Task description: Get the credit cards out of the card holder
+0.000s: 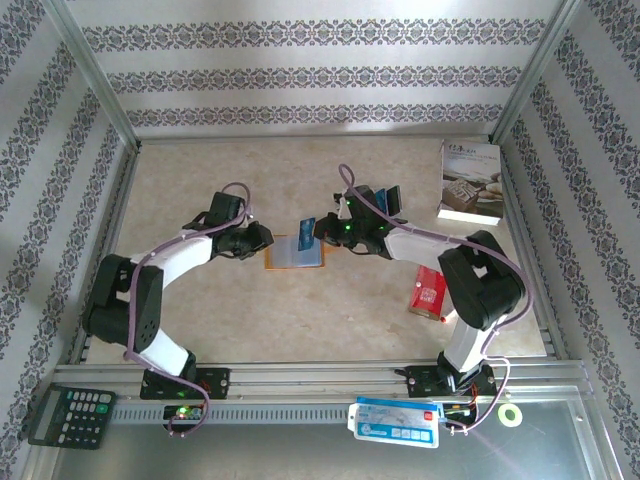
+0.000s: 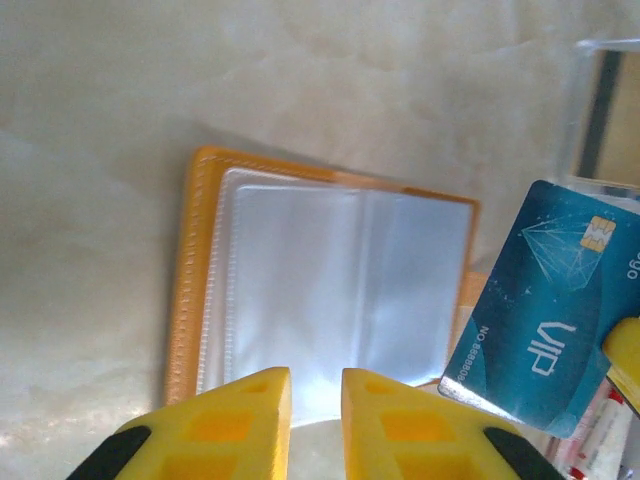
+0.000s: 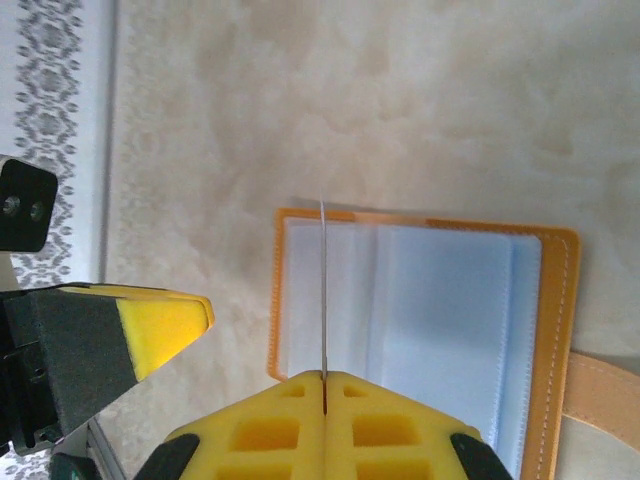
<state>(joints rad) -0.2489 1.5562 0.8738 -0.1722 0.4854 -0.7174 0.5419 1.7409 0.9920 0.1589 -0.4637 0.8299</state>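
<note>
Near the middle of the beige marbled desk lay the small orange-tan leather-like card holder, spread open and flat with its clear plastic sleeves facing up. Its tan tab stuck out from one side. In the left wrist view the sleeves that could be seen looked blank.

Just above the card holder's far right corner, the right pincer was clamped shut on a blue plastic card printed with "VIP" and a gold chip. The card was held clear of the sleeves and appeared edge-on as a thin line in the right wrist view.

At the card holder's left edge sat the left pincer. Its yellow fingers stood a narrow gap apart over the rim, and nothing could be seen between them.

Well away at the far right corner of the desk lay a white book. A red packet rested beside the right arm, and a dark calculator sat on the metal ledge at the near left.
</note>
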